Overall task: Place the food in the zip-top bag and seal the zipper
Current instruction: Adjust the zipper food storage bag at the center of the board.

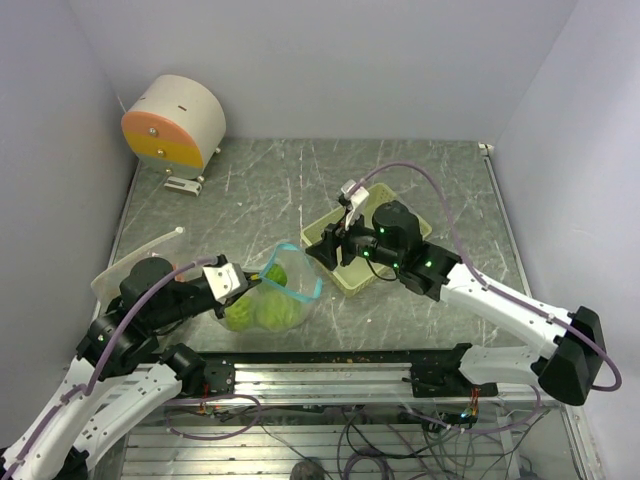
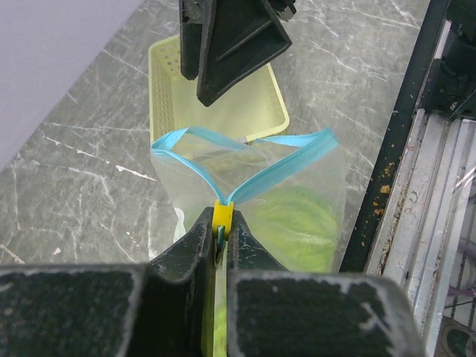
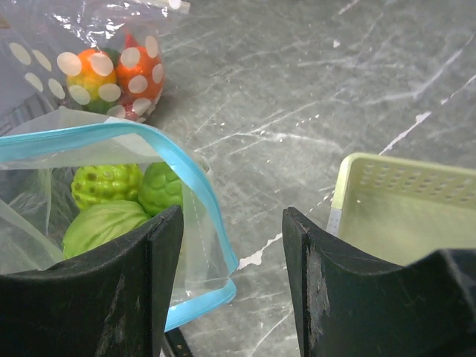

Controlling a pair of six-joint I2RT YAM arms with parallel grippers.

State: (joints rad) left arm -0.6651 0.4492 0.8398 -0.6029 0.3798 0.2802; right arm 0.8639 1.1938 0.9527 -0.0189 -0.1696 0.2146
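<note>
Bright, even white light from overhead; walls wash pale lilac. Shadows soft & short: a dim patch under the zip-top bag, another by the basket. Grey tabletop has mild sheen, no hard glare. Top view sharp. Wrist cams: left gripper & right gripper v. close to lens, slightly soft; green food hazy thru bag film.

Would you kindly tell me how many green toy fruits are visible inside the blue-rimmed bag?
3. A bumpy fruit lies at the back, a second bumpy fruit beside it, and a smooth fruit in front. The bag may hide more.
</note>
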